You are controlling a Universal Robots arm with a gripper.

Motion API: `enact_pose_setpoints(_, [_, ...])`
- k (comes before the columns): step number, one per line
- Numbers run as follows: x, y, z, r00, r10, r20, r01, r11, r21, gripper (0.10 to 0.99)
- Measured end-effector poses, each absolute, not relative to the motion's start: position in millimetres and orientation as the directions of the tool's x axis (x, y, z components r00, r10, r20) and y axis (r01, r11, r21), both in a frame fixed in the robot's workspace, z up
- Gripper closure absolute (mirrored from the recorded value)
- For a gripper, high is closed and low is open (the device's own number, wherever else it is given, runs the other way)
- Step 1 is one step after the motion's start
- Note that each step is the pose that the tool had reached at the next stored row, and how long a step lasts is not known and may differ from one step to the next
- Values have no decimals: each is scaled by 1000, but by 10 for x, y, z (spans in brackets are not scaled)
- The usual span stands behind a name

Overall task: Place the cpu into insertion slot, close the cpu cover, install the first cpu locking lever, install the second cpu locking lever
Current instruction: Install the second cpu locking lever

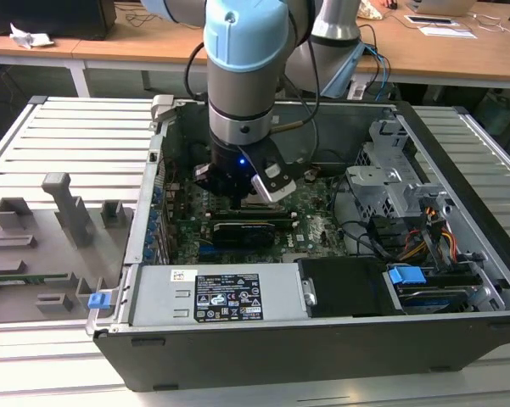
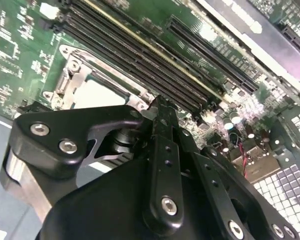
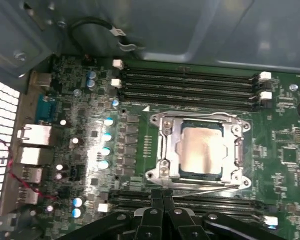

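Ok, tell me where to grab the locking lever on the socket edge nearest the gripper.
Probably near one end of the locking lever, coming straight down from above with the fingers across it. It is a thin wire rod lying flat, hemmed in by the cpu cover on one side and memory slots on the other, so a sideways approach has little room.

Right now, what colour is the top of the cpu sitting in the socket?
Pale silver-grey metal; the cpu shows best in the first wrist view, framed by the cpu cover.
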State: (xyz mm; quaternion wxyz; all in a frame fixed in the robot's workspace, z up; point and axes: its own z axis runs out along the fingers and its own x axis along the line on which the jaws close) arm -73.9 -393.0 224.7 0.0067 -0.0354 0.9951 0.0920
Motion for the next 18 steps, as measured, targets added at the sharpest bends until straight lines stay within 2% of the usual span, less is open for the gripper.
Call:
enact_pose_setpoints(7, [-742, -3937, 2117, -997, -69, -21, -72, 977, 198, 980])
enact_pose_setpoints(11, [-743, -3942, 2002, -997, -71, -24, -74, 966, 247, 980])
enact_pose_setpoints(18, [-748, -3942, 1969, -997, -72, -26, -76, 959, 274, 980])
